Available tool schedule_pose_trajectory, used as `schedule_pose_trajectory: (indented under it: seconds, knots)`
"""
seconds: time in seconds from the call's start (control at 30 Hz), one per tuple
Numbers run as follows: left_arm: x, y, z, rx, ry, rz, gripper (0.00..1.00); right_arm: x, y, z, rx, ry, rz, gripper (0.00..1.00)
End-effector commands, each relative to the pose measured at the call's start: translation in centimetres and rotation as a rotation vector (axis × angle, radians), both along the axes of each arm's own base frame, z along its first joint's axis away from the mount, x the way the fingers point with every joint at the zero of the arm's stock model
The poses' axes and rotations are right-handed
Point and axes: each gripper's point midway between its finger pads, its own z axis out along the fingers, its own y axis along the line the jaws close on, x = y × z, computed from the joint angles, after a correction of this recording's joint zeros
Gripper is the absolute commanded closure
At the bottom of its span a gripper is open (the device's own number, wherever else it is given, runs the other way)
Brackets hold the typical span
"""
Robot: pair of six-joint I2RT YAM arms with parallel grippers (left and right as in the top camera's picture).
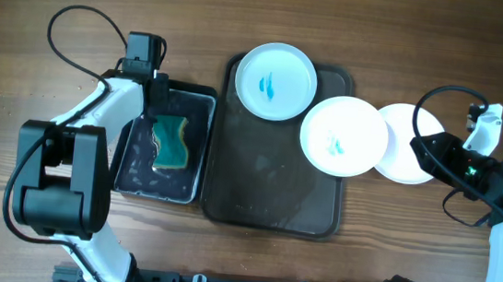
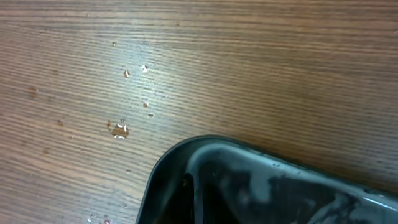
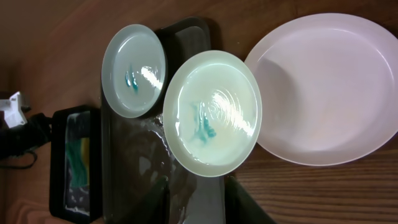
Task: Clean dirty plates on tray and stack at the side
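Two smeared plates (image 1: 276, 80) sit on the tray (image 1: 269, 198), a clean plate (image 1: 405, 165) beside it on the desk (image 1: 42, 10). The right claw (image 1: 420, 146) hovers at that plate, the left claw (image 1: 155, 111) by the sponge (image 1: 173, 145). I cannot tell either's grip.

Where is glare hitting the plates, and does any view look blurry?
Right wrist: white glare patches on the far plate and the middle plate, and a wet sheen on the brown tray. Overhead: even light, sharp throughout. Left wrist: the table grain is crisp, but the close corner of the black tray looks soft.
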Motion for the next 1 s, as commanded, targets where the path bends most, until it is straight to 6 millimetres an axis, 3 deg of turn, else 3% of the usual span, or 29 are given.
schedule_pose_trajectory:
  seconds: [0.0,0.2,0.4,0.7,0.8,0.9,0.93,0.97]
  knots:
    - [-0.5,1.9,-0.5,0.03,0.027,0.029,0.96,0.0,0.5,-0.1,0.028,0.007,0.009,0.7]
    - [-0.8,3.6,-1.6,0.028,0.049,0.067,0.96,0.1,0.5,0.0,0.027,0.003,0.008,0.7]
    - [1.8,4.1,-0.1,0.103,-0.048,-0.012,0.96,0.2,0.4,0.0,0.026,0.001,0.008,0.71]
    - [3.6,4.5,1.3,0.171,-0.113,-0.067,0.96,0.1,0.4,0.0,0.025,0.001,0.008,0.69]
    - [2.8,3.9,1.6,0.089,-0.123,0.026,0.96,0.1,-0.2,-0.3,-0.009,0.014,-0.012,0.66]
    - [1.5,1.8,2.5,-0.051,-0.102,0.028,0.95,-0.2,-0.1,-0.9,-0.079,0.031,0.022,0.61]
    - [0.4,0.0,4.0,-0.175,-0.096,0.029,0.8,-0.6,0.7,-2.4,-0.162,0.103,0.065,0.54]
    - [-0.1,-0.7,4.7,-0.216,-0.094,0.029,0.73,-0.7,1.1,-3.1,-0.19,0.136,0.083,0.52]
